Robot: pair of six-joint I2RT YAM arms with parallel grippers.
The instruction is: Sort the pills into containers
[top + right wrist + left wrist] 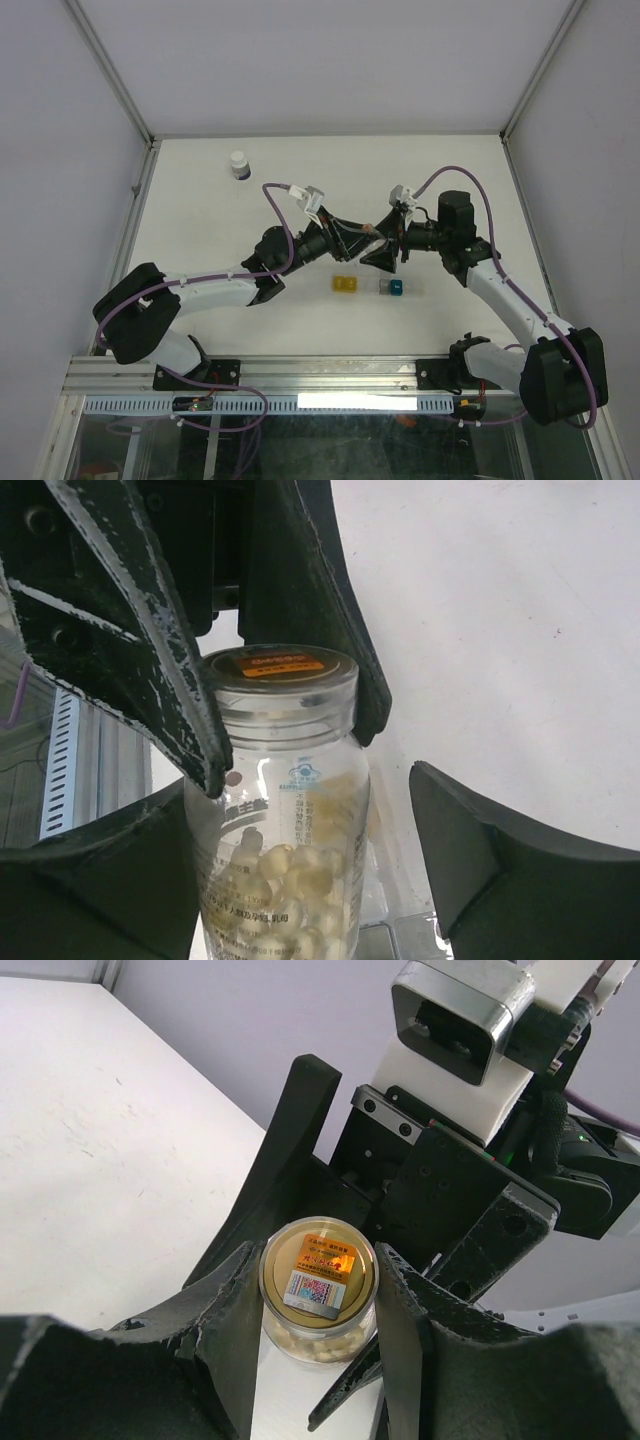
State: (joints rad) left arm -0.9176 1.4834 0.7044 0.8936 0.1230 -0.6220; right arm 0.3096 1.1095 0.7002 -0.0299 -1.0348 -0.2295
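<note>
By my judgement, sorting has hardly begun. Nearest, the yellow container (345, 284) and the teal container (396, 288) sit side by side; their contents are too small to tell. Just beyond, the left gripper (318, 1305) is clamped on the capped pill bottle (318, 1278), with pills inside. The right gripper (305, 810) has its jaws apart around it. Far left stands a white bottle (239, 165).

Two-arm set: left arm (205, 292) and right arm (510, 300), each with white link shells, bulky black joint housings and a black base, and a purple cable (455, 168) looped along its length. Left gripper (318, 1290) and right gripper (300, 880): matt black wedge-shaped fingers (150, 630), edges scuffed pale. Wrist camera (460, 1010): grey-faced white block on a black bracket with small screws.
</note>
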